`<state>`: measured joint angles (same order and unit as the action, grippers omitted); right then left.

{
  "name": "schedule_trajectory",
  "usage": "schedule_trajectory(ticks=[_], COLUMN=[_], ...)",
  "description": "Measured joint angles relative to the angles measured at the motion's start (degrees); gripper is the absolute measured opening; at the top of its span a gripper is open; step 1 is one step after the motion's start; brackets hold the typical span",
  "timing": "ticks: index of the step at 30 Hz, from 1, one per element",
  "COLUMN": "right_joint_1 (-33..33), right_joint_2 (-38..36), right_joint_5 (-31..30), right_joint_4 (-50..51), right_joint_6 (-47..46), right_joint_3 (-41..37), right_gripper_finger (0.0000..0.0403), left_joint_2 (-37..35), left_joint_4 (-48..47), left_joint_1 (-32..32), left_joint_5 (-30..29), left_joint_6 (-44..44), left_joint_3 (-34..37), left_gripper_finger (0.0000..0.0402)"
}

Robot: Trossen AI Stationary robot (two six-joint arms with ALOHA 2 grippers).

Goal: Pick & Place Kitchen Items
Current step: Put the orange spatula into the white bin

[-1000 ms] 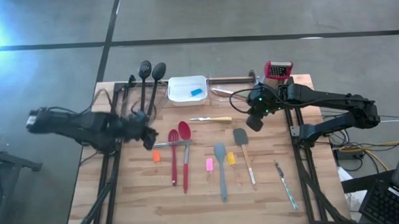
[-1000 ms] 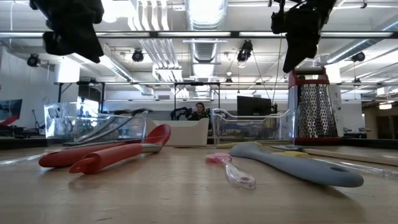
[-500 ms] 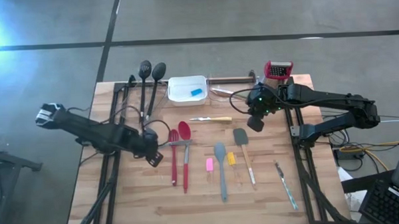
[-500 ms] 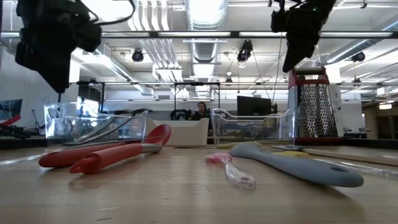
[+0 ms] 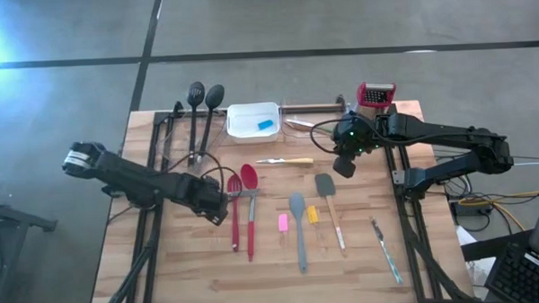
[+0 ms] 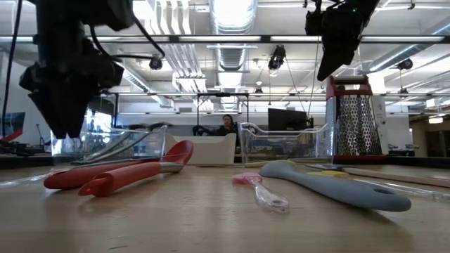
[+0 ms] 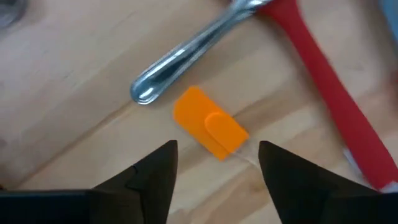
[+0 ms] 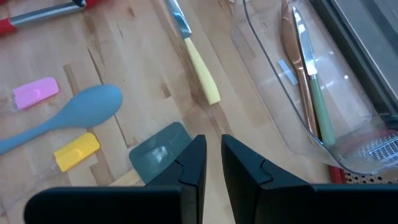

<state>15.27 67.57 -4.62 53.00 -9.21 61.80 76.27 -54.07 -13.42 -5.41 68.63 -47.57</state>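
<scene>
My left gripper (image 5: 217,205) (image 7: 214,163) is open and points down over a small orange spatula (image 7: 208,127), which lies flat on the wood; one finger stands on either side, apart from it. The low view shows this gripper (image 6: 67,130) still above the table. Beside the orange spatula lie a red spoon (image 5: 249,181) and a red spatula (image 5: 235,220). My right gripper (image 5: 344,167) (image 8: 213,155) is shut and hangs high over the dark grey spatula (image 5: 326,187), touching nothing.
A blue-grey spoon (image 5: 298,230), small pink spatula (image 5: 283,222), small yellow spatula (image 5: 313,215), yellow-handled knife (image 5: 288,161) and another knife (image 5: 386,251) lie on the table. At the far edge: black spoons (image 5: 196,98), white tray (image 5: 242,125) with a blue block (image 5: 266,125), grater (image 5: 375,96).
My left gripper has swung toward the table's near edge and come down a good way, ending over the orange spatula next to the red utensils. The right arm has kept still, and nothing on the table has moved.
</scene>
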Motion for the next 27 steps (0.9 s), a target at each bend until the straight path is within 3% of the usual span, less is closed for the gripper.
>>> schedule_trajectory(ticks=[7,20,27], right_joint_1=[0.00,0.00,0.00], right_joint_2=[0.01,0.02,0.00], right_joint_5=[0.00,0.00,0.00], right_joint_4=[0.02,0.04,-0.04], right_joint_6=[0.22,0.46,0.39], right_joint_3=[0.00,-0.47,-2.04], right_gripper_finger=[0.0043,0.0043,0.0043], left_joint_2=[5.10,11.33,11.65], left_joint_4=[0.64,4.26,10.79], left_joint_1=[1.65,3.15,4.83], left_joint_5=[1.86,4.09,6.33], left_joint_6=[3.37,1.73,1.97], left_joint_3=[0.00,0.28,4.70], left_gripper_finger=[0.0238,0.0238,0.0236])
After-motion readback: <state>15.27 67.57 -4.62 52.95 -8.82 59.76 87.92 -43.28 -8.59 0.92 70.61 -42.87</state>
